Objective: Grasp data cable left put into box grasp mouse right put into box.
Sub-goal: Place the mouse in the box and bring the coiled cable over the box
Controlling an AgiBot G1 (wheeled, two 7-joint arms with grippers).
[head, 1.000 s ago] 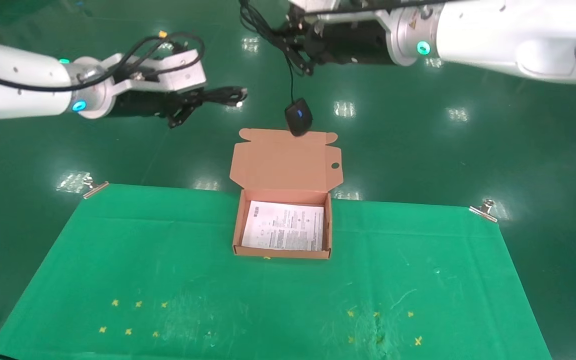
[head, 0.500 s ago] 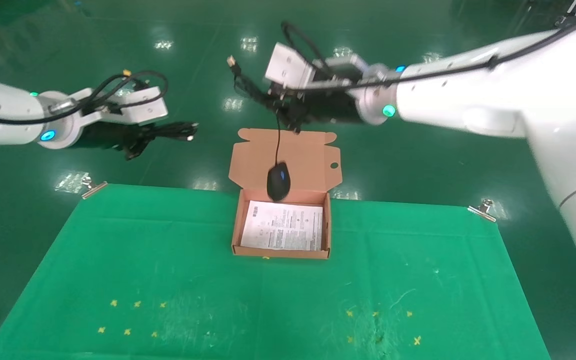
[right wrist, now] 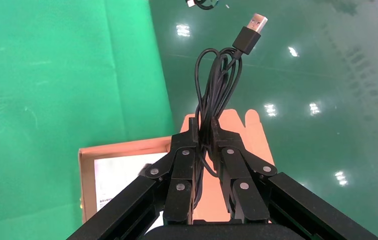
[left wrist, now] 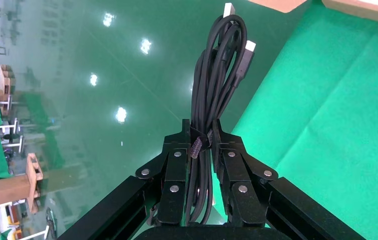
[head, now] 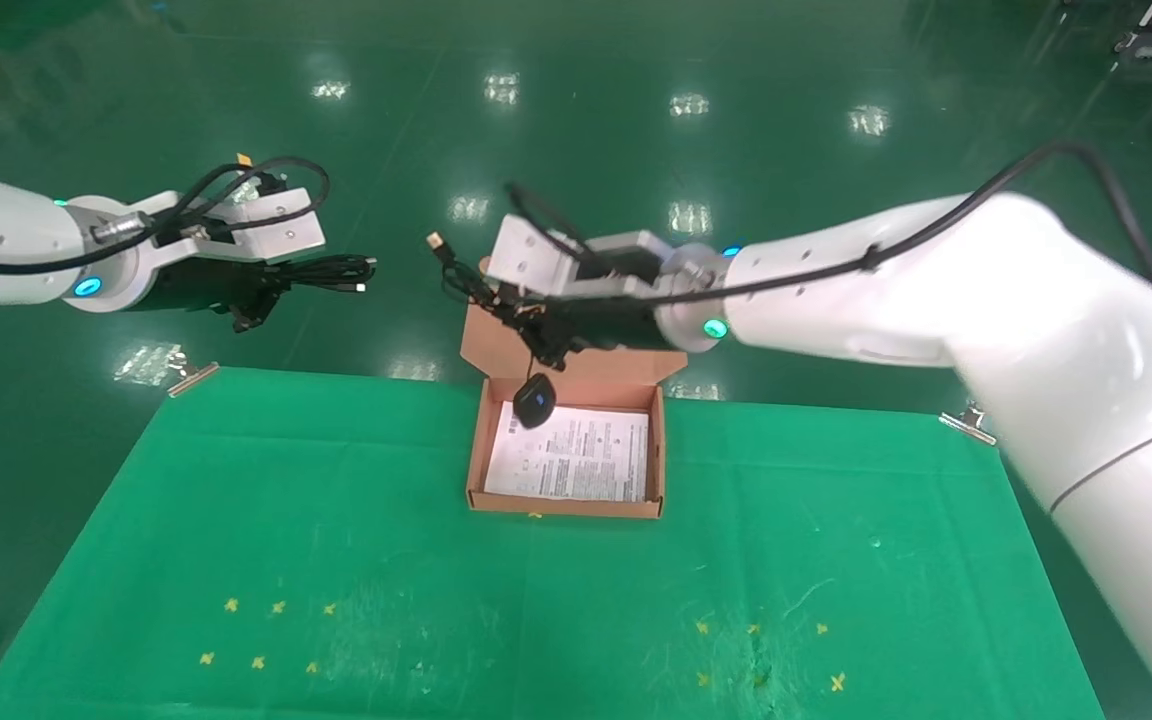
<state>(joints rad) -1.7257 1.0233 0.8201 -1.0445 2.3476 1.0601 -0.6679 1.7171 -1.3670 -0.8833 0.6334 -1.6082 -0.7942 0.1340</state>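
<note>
Head view shows my right jaws [head: 526, 325] over the far edge of the box [head: 566, 505], clamped not on the mouse [head: 534, 401] itself but on its bundled cord [right wrist: 215, 95], so the mouse dangles below and hangs just at the box's back wall, over the white printed sheet [head: 576, 465]. Holding by the cord lets me lower it in without my jaws crowding the shallow walls; the risk, I judge, is swing. My left jaws [head: 266, 290] wait off the tabletop's [head: 236, 520] far left corner, well apart from the box, gripping the data cable [left wrist: 216, 95] at its tie so the coil stays together, plugs pointing outward. I reckon it waits to keep the box opening free.
</note>
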